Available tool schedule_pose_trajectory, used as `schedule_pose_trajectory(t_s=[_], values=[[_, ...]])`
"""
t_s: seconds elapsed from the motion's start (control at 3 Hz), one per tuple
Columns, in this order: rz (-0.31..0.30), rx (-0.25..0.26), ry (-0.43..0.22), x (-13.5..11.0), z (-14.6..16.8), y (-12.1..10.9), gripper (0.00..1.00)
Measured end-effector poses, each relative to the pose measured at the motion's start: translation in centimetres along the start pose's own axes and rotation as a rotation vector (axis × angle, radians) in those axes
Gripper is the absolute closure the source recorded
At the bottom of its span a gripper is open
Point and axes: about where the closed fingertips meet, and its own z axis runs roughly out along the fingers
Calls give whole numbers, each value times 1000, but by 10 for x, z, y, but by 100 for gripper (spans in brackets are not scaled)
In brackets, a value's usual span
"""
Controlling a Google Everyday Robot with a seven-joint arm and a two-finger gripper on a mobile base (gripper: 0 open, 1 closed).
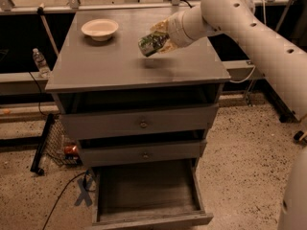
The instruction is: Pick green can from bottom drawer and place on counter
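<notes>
Counter [105,71] is grey wood, its cabinet standing on a speckled floor [240,166]. White bowl [100,29] sits at the counter's back left. Gripper [158,40] hangs over the counter's middle-right, fingers opening around the green can [151,44], which is tilted above the surface. Bottom drawer [144,188] is pulled open, wood-grain floor showing. Clear bottle [40,63] stands on a ledge at left.

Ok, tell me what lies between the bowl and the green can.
Only bare counter, in the camera view; the gripper is opening around the green can tilted above it, right of the bowl.
</notes>
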Motion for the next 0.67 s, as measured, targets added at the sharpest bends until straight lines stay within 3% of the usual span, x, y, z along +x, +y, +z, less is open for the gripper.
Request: schedule_pose_trajectory(t_s=[0.33, 0.67], values=[[0, -5, -7, -3, 5, 2, 0], [0, -5, -7, -3, 5, 2, 0]])
